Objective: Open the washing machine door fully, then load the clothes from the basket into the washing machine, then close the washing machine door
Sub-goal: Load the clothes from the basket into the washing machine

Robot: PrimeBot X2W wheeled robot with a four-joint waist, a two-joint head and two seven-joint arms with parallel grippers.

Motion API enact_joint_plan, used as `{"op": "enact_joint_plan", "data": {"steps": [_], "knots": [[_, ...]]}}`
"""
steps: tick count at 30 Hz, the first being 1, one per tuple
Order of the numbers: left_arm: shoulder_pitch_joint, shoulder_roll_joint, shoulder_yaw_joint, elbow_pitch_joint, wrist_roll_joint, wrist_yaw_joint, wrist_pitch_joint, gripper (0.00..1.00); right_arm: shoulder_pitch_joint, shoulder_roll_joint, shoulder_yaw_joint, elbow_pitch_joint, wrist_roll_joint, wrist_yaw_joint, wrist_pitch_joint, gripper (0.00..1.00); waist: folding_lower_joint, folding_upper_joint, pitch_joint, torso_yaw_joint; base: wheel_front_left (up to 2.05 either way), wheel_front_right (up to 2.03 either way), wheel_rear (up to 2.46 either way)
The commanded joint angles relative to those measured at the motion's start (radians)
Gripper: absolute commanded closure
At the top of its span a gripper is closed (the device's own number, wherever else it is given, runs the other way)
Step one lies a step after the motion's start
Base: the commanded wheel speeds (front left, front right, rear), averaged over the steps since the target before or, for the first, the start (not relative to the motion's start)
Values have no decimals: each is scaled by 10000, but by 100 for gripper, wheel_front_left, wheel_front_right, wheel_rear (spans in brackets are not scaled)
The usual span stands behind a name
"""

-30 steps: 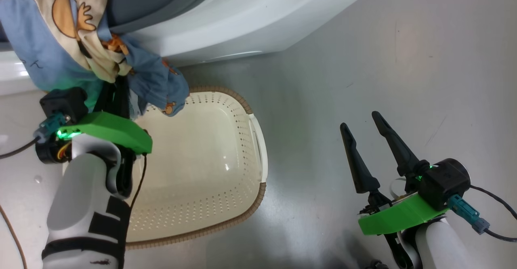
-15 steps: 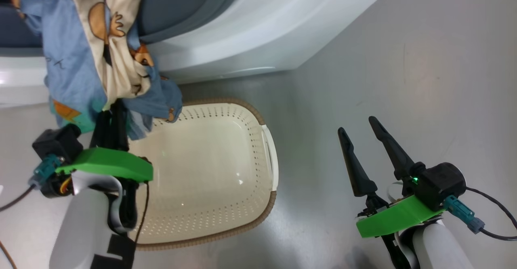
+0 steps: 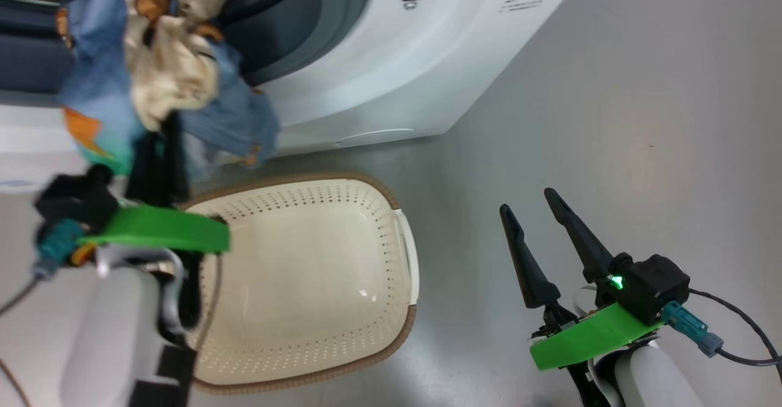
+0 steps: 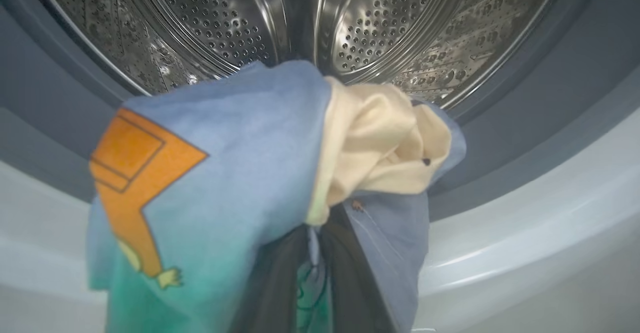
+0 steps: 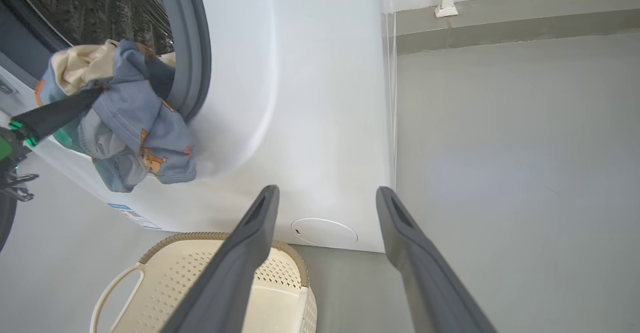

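- The left gripper point(image 3: 160, 156) has its fingers clenched on the clothes point(image 3: 153, 83), a bunched blue and cream bundle held at the mouth of the washing machine point(image 3: 397, 71).
- The drum point(image 4: 320, 28) lies straight ahead of those fingers, along their long axis; a forward push should carry the bundle in.
- The basket point(image 3: 404, 254) sits on the floor below, bare inside.
- The right gripper point(image 3: 528, 202) has its fingers spread, holding nothing, well apart from the machine; the left arm is nearer.

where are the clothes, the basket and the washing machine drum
clothes point(image 4: 215, 173), left wrist view, on the light blue fabric
basket point(image 3: 305, 297), head view, on its bare inner floor
washing machine drum point(image 4: 370, 28), left wrist view, on the perforated steel wall
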Motion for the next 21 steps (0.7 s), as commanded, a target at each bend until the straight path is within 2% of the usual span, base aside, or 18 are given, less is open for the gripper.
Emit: {"op": "enact_joint_plan", "data": {"steps": [1, 10, 21], "knots": [[-289, 382, 376, -178, 119, 110, -65, 100, 366, 16, 296, -175, 95, 25, -49, 0, 0, 0, -63, -174, 0, 0, 0], [-2327, 1666, 415, 1178, 792, 111, 379, 100, 553, 16, 653, -133, 512, 25, -49, 0, 0, 0, -210, -922, 0, 0, 0], [-4652, 2588, 323, 3530, 1152, 60, 689, 100, 668, 16, 1123, -110, 837, 25, -49, 0, 0, 0, -68, -1805, 0, 0, 0]]}}
